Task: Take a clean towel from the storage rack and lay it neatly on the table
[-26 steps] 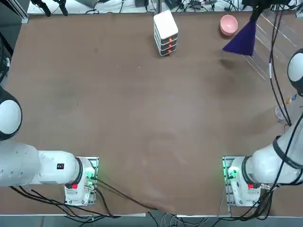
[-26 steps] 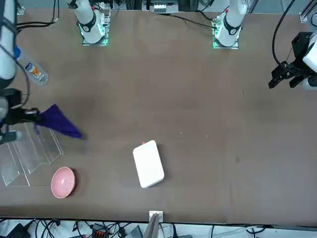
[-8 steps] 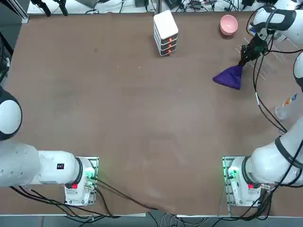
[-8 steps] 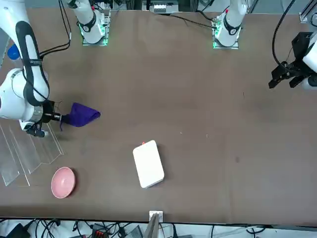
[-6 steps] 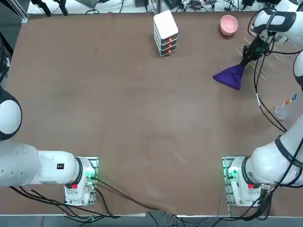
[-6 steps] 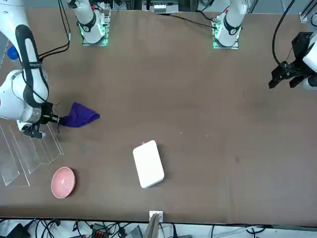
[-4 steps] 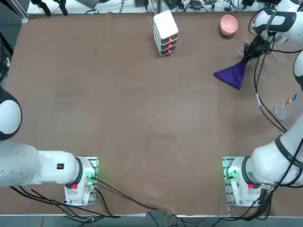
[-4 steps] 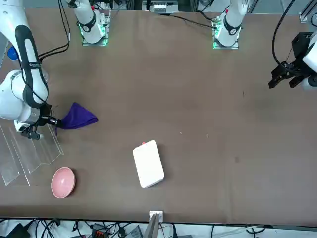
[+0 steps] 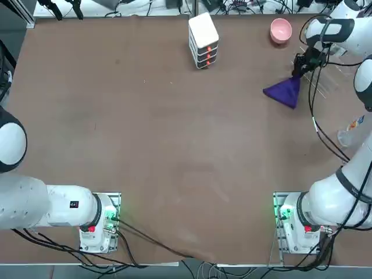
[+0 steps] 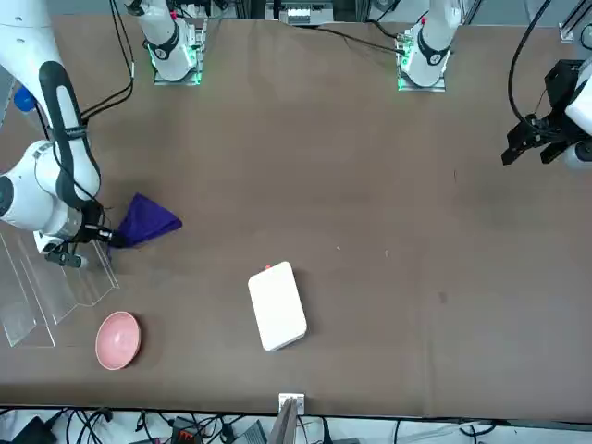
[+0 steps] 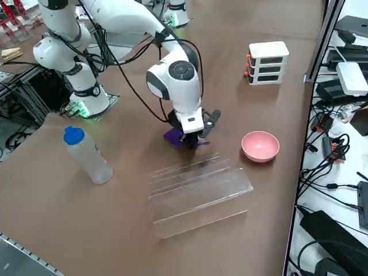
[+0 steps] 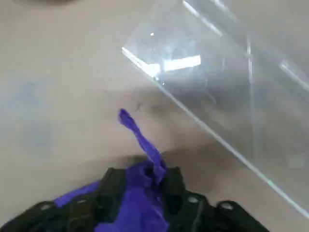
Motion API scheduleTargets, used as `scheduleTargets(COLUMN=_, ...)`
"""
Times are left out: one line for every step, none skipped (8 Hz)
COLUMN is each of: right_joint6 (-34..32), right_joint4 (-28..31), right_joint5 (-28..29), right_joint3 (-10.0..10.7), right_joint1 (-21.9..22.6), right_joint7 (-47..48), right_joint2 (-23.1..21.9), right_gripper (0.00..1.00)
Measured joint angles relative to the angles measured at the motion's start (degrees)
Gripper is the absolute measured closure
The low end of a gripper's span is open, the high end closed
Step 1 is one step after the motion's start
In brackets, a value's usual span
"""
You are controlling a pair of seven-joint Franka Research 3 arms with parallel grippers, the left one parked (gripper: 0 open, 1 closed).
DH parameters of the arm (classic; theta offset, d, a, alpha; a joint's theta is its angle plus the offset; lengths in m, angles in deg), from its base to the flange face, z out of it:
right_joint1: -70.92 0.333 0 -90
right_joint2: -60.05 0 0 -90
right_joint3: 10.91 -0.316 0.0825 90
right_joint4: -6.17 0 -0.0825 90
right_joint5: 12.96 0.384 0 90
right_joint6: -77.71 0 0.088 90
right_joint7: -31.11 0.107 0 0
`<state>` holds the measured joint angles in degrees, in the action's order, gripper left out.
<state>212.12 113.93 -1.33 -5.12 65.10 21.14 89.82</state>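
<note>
The likeliest fault here is a towel [image 9: 283, 92] left bunched rather than flat: if the right gripper [image 9: 297, 67] lifts away with the cloth's corner snagged, the heap will drag or fold over. In the wrist view the jaws stand partly apart with purple cloth between them; whether they grip it I cannot tell. The towel lies on the bench [image 9: 174, 145] as a crumpled dark purple wedge at the top view's upper right, near the clear storage rack [image 11: 198, 190].

Robotics lab, set up for testing.
Two white robot arms [image 9: 325, 203] are bolted to a big brown counter [image 9: 174, 145]; cable bundles [image 11: 328, 161], power adapters [image 11: 352, 77] and metal framing [image 11: 322, 34] crowd its edges.
</note>
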Motion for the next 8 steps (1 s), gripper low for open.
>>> scheduleTargets(right_joint6=0.0, right_joint4=-1.6, right_joint5=-0.7, right_joint3=0.0, right_joint1=0.1, right_joint7=0.0, right_joint2=-0.1, right_gripper=0.30)
scheduleTargets(right_joint6=-0.5, right_joint4=-3.5, right_joint5=-0.9, right_joint3=0.0, right_joint1=0.1, right_joint7=0.0, right_joint2=-0.4, right_gripper=0.12)
scheduleTargets(right_joint6=-2.0, right_joint4=-4.9, right_joint5=-0.9, right_joint3=0.0, right_joint1=0.1, right_joint7=0.0, right_joint2=-1.1, right_gripper=0.00)
scheduleTargets(right_joint6=-3.7, right_joint4=-5.6, right_joint5=-0.9, right_joint3=0.0, right_joint1=0.3, right_joint7=0.0, right_joint2=-1.6, right_gripper=0.00)
scheduleTargets(right_joint6=-5.3, right_joint4=-5.6, right_joint5=-0.9, right_joint3=0.0, right_joint1=0.3, right_joint7=0.3, right_joint2=-2.1, right_gripper=0.00)
scheduleTargets(right_joint6=-5.9, right_joint4=-5.0, right_joint5=-0.9, right_joint3=0.0, right_joint1=0.3, right_joint7=1.3, right_joint2=-2.1, right_gripper=0.04)
scheduleTargets(right_joint6=-5.7, right_joint4=-3.7, right_joint5=-0.9, right_joint3=0.1, right_joint1=0.3, right_joint7=2.6, right_joint2=-2.1, right_gripper=0.05)
scheduleTargets(right_joint6=-4.4, right_joint4=-2.0, right_joint5=-0.9, right_joint3=0.2, right_joint1=0.3, right_joint7=3.2, right_joint2=-2.1, right_gripper=0.15)
